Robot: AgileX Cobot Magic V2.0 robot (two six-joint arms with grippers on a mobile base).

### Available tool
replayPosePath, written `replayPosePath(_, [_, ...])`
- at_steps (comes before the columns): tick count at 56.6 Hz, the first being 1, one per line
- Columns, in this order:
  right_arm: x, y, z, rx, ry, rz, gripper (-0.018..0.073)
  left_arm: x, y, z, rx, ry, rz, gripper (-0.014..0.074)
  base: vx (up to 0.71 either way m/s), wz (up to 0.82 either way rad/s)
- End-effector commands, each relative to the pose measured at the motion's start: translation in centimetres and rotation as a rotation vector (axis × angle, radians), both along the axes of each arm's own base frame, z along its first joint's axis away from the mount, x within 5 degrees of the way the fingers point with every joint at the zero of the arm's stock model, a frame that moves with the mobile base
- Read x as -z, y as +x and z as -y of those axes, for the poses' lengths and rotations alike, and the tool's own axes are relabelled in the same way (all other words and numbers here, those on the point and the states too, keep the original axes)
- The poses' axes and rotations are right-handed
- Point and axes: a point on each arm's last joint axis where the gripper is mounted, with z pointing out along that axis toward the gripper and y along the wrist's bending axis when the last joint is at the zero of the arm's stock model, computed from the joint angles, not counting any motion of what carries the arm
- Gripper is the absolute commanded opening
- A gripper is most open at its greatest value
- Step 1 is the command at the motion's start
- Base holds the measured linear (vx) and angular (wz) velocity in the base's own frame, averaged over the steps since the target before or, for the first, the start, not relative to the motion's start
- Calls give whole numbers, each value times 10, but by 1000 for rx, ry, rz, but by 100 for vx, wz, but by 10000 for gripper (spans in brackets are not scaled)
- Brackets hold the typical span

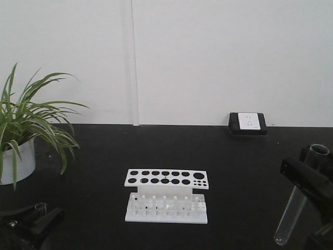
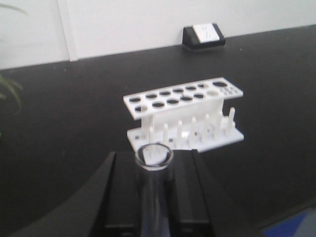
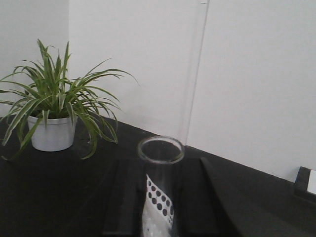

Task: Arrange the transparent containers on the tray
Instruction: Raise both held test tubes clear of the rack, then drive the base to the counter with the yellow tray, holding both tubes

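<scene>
Holding a glass test tube (image 1: 291, 219) clenched in my right gripper (image 1: 307, 182), tilted with its rim up at the right edge of the black desk (image 1: 234, 156), I grasp a second test tube (image 2: 153, 197) in my left gripper (image 2: 154, 170). A white test tube rack (image 1: 166, 197) stands between them, and a potted plant (image 1: 21, 130) sits far left.

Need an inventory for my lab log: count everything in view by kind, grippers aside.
Test tube: 2
White tube rack: 1
Potted plant: 1
Power socket: 1
Total: 5
</scene>
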Motion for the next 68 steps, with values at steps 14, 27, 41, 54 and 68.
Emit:
replayPosePath(14, [-11, -2, -1, -15, 28, 28, -13, 3, 16, 8, 16, -30, 6, -3, -30, 17])
replayPosePath(27, [-11, -2, -1, -15, 28, 28, -13, 18, 24, 10, 14, -10, -57, -3, -32, 21])
replayPosePath(41, [-11, -2, -1, -15, 28, 28, -13, 29, 25, 11, 7, 21, -127, -3, -31, 23])
replayPosePath(54, [-12, -2, -1, -16, 28, 30, -13, 3, 1, 2, -13, 27, -89, -3, -27, 30])
replayPosePath(68, [-12, -2, -1, -13, 28, 30, -13, -24, -23, -7, -25, -7, 19, -3, -22, 36])
